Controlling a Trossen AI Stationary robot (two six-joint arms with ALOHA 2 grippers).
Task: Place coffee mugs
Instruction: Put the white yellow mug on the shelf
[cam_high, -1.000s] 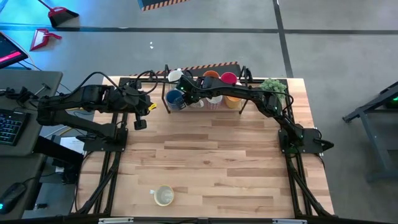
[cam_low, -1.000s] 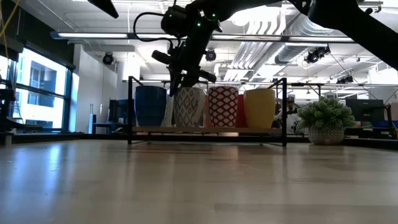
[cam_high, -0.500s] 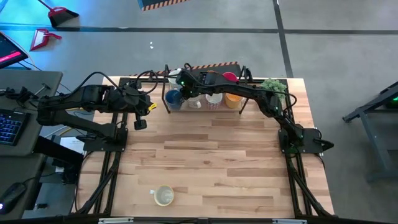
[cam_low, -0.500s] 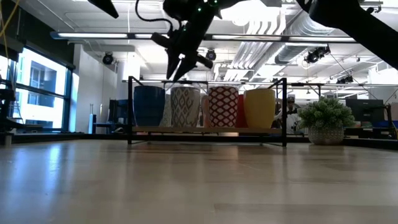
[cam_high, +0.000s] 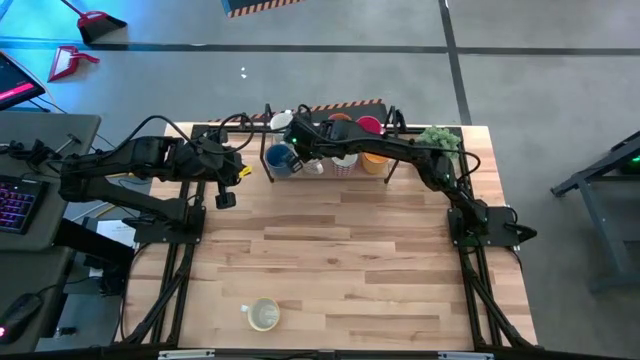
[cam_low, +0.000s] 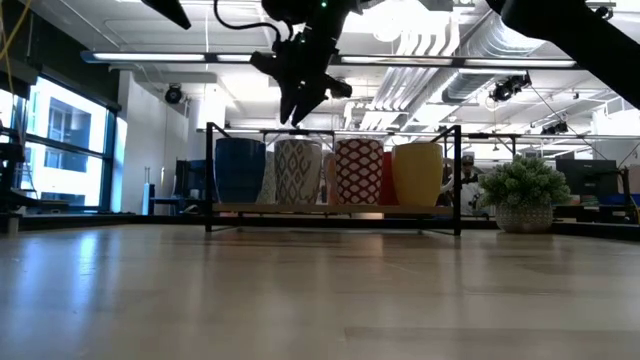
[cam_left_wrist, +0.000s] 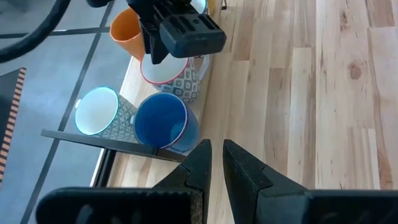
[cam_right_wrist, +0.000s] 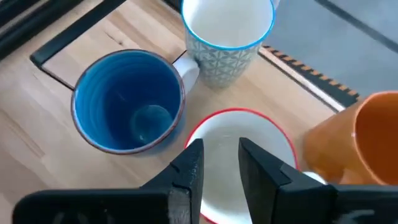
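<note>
A black wire rack (cam_high: 268, 140) at the table's far edge holds the mugs. The blue mug (cam_right_wrist: 127, 102) stands beside a white red-rimmed patterned mug (cam_right_wrist: 273, 134), with a white blue-patterned mug (cam_right_wrist: 227, 31) and an orange mug (cam_right_wrist: 367, 134) behind them. Along the low view's front row stand the blue mug (cam_low: 240, 170), the diamond-patterned mug (cam_low: 300, 170), a red-patterned mug (cam_low: 357, 170) and a yellow mug (cam_low: 418, 172). A cream mug (cam_high: 263, 315) stands alone near the table's near edge. My right gripper (cam_right_wrist: 219, 149) hovers open, pointing down, just above the red-rimmed mug. My left gripper (cam_left_wrist: 216, 146) waits shut over the table's left side.
A small green potted plant (cam_high: 440, 138) stands at the rack's right end. The rack's top bar (cam_low: 330, 128) runs just under my right gripper (cam_low: 300, 112). Bare wood (cam_high: 340, 250) spreads between the rack and the near edge.
My right gripper has risen from the rim of the diamond-patterned mug to above the rack's top bar. The mug stays standing in the rack's front row.
</note>
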